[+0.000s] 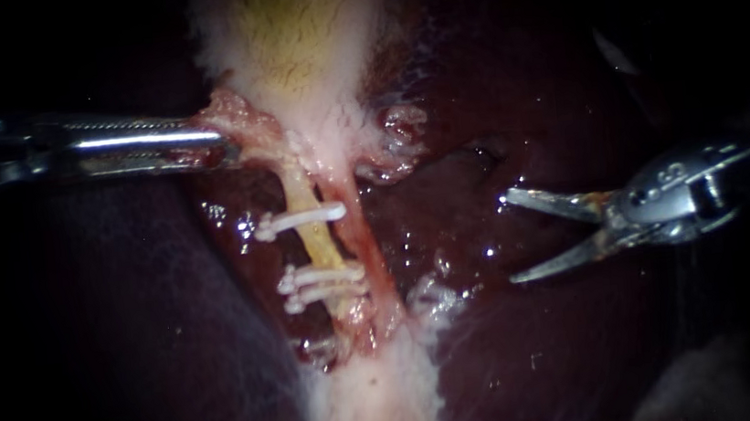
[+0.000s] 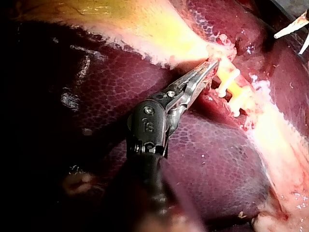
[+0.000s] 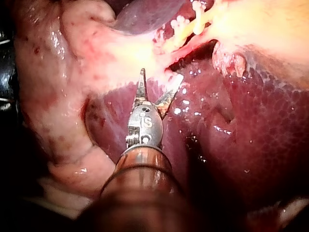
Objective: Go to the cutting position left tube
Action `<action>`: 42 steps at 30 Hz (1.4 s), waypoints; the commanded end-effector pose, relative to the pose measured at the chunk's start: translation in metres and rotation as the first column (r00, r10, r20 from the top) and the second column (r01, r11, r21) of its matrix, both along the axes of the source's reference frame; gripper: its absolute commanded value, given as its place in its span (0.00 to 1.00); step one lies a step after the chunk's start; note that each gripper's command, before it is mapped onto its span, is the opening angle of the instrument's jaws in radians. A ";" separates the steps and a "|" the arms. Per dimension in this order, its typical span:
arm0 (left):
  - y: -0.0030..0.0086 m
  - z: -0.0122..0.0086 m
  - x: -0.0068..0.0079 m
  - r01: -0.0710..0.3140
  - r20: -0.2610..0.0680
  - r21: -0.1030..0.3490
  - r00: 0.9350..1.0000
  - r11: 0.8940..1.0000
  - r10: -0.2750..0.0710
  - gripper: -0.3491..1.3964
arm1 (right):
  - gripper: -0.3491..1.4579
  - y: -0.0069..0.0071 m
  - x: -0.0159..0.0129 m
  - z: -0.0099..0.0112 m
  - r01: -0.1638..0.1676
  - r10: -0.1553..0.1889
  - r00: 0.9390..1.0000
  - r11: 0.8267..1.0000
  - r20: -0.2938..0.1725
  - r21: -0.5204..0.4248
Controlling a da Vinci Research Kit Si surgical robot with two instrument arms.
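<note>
The yellowish left tube (image 1: pixel 316 244) runs down from the gallbladder (image 1: pixel 304 43) and carries three white clips: one above (image 1: pixel 302 218), two close together below (image 1: pixel 325 281). A reddish right tube (image 1: pixel 367 239) lies beside it. My left instrument (image 1: pixel 224 148) is shut on pale gallbladder tissue just above the tubes; the left wrist view shows its jaws (image 2: pixel 208 69) closed there. Well to the right of the tubes, over the liver (image 1: pixel 497 336), my right instrument (image 1: pixel 510 238) holds its two thin blades open, apart from both tubes. In the right wrist view the blades (image 3: pixel 160 76) gape short of the clips (image 3: pixel 190 21).
Dark liver lobes (image 1: pixel 112 337) flank the pale strip of tissue (image 1: pixel 375 403) below the clips. A small raw patch (image 1: pixel 400 135) sits right of the gallbladder neck. The tips of my right instrument (image 2: pixel 292 30) show beyond the clips in the left wrist view.
</note>
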State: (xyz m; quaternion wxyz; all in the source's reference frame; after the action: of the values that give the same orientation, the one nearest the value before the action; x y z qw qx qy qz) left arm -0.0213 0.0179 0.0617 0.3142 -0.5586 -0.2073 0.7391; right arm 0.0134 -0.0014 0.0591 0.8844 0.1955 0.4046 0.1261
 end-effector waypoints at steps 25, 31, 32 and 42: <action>-0.0002 0.0003 -0.0004 0.002 -0.002 -0.003 1.000 1.000 -0.002 0.00 | 0.97 -0.0032 0.0103 0.0098 0.107 -0.110 0.994 0.988 0.026 0.108; -0.0002 0.0003 -0.0005 0.002 -0.003 -0.003 1.000 1.000 -0.002 0.00 | 0.97 -0.0025 0.0102 0.0111 0.106 -0.109 0.994 0.989 0.027 0.106; -0.0002 0.0003 -0.0005 0.002 -0.003 -0.003 1.000 1.000 -0.002 0.00 | 0.97 -0.0024 0.0102 0.0112 0.106 -0.109 0.994 0.989 0.027 0.106; -0.0002 0.0004 -0.0007 0.005 -0.005 -0.004 1.000 1.000 -0.005 0.00 | 0.97 -0.0014 0.0107 0.0121 0.110 -0.114 0.993 0.987 0.024 0.114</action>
State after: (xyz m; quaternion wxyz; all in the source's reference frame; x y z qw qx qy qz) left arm -0.0220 0.0177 0.0621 0.3155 -0.5580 -0.2034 0.7401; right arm 0.0242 -0.0028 0.0713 0.8832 0.2684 0.3711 0.1006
